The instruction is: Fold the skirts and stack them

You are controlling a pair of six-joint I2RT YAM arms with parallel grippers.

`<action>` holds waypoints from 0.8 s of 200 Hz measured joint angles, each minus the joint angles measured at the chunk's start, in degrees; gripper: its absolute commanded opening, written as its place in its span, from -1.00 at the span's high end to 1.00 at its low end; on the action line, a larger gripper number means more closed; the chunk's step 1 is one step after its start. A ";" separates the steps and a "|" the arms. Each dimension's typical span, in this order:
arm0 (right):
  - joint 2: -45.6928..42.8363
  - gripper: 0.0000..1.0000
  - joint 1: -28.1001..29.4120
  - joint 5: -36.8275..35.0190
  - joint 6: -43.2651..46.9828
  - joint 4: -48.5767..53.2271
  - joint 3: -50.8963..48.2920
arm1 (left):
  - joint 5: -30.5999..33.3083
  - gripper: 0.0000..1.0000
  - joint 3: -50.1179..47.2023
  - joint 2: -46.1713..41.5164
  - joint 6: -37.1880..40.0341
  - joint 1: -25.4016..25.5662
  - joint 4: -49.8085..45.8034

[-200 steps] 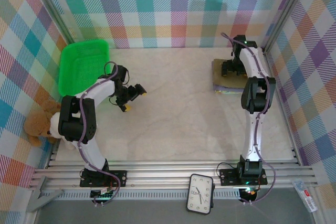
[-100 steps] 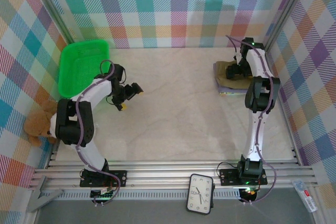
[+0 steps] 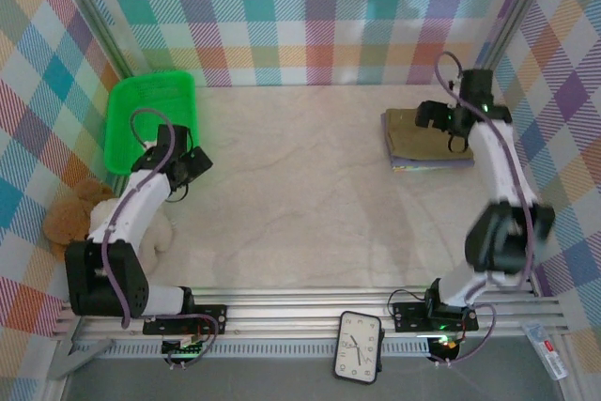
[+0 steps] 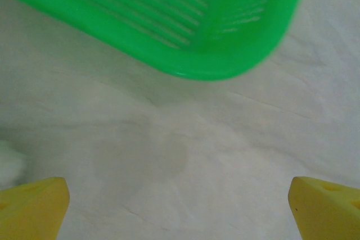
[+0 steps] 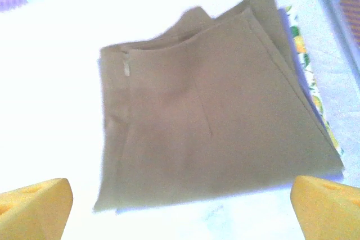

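Left gripper (image 3: pixel 191 166) retreated beside green basket (image 3: pixel 150 112), jaws apart | right gripper (image 3: pixel 432 115) over skirts (image 3: pixel 423 146), jaws apart | teddy bear (image 3: pixel 70 223) nearby

Top skirt (image 5: pixel 208 122): plain olive-khaki. Floral skirt (image 5: pixel 316 103) edge beneath: white, yellow-green print. Basket (image 4: pixel 169 26) ahead of left fingertips (image 4: pixel 34 209): bright green. Fingertips yellow. Walls (image 3: pixel 310 16): pastel plaid.
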State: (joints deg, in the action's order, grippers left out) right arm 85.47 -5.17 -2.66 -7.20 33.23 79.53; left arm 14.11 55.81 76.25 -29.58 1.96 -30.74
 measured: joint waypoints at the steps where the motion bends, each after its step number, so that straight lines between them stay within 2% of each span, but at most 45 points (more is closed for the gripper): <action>1: -0.68 -0.98 0.00 -0.02 -0.15 -0.52 -0.66 | 0.24 -0.99 -0.26 -0.13 0.24 -0.02 0.28; 10: -8.59 -0.98 0.00 -0.24 -1.70 -7.26 -8.90 | 2.08 -1.00 -3.45 -1.57 2.75 -0.09 3.39; 24: -16.31 -0.98 0.00 -1.16 -2.97 -16.61 -20.20 | 2.71 -0.99 -7.67 -2.54 6.43 -0.35 8.66; 44: -20.59 -0.98 0.00 -2.47 -2.91 -25.38 -32.50 | 0.98 -0.99 -11.96 -2.32 11.10 -0.42 15.63; 89: -15.32 -0.98 0.00 -3.93 -1.16 -34.47 -47.76 | -7.30 -1.00 -16.26 3.56 21.14 -0.57 31.28; 121: -8.94 -0.98 0.00 -0.79 0.57 -43.65 -50.80 | -10.49 -1.00 -22.05 6.82 24.65 -0.57 44.09; 160: -2.43 -0.98 0.90 5.18 2.21 -60.04 -51.63 | -10.29 -1.00 -22.62 11.78 26.97 -0.44 53.09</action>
State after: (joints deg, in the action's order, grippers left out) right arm 83.05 -4.27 2.52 -4.99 -26.81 27.90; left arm 3.81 33.19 88.03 -2.61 1.52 22.35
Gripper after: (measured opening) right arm 0.990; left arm 0.999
